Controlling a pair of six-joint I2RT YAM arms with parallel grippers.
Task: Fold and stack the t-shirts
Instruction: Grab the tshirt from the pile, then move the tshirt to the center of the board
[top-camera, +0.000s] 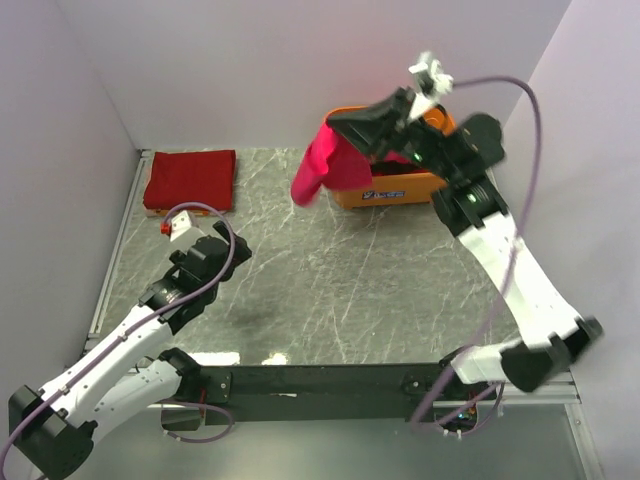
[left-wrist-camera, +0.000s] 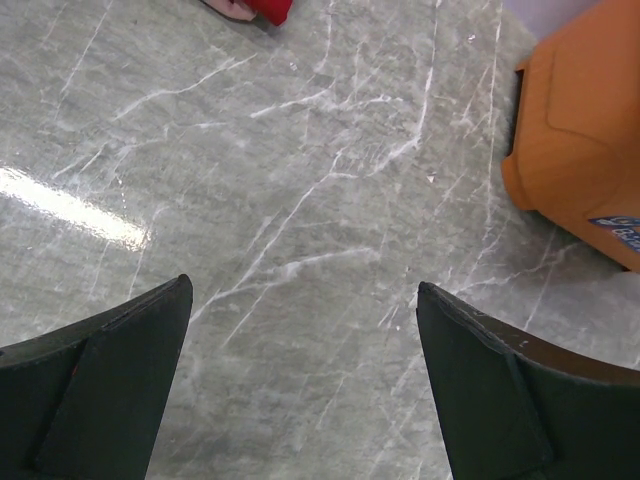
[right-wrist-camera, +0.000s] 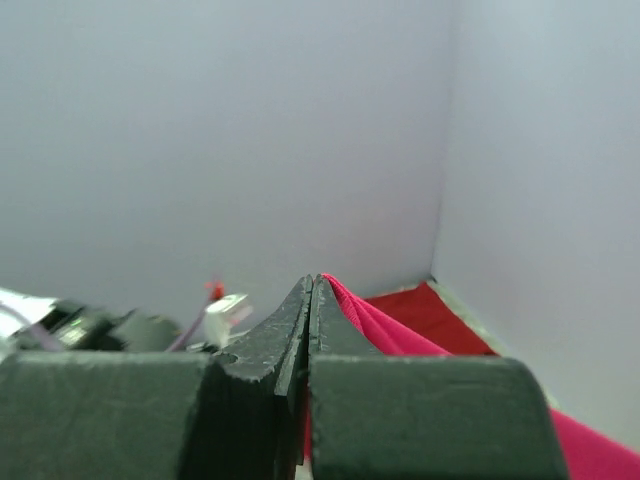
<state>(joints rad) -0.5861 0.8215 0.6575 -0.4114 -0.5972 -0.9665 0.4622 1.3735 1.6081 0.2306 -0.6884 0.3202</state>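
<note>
Right gripper (top-camera: 340, 122) clamps a fold of pink cloth (top-camera: 325, 165) dangling just left of orange bin (top-camera: 400, 187), left gripper (left-wrist-camera: 303, 300) gapes empty well left of bin; cloth looks light, floppy, likely best taken at a hem corner.

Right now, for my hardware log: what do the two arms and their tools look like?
Both the left arm and right arm have white link shells, black joints and black bases. A purple cable loops along each. The left tool and right tool are black, with flat wedge-shaped fingers. A white-and-red block sits at the left wrist.
</note>
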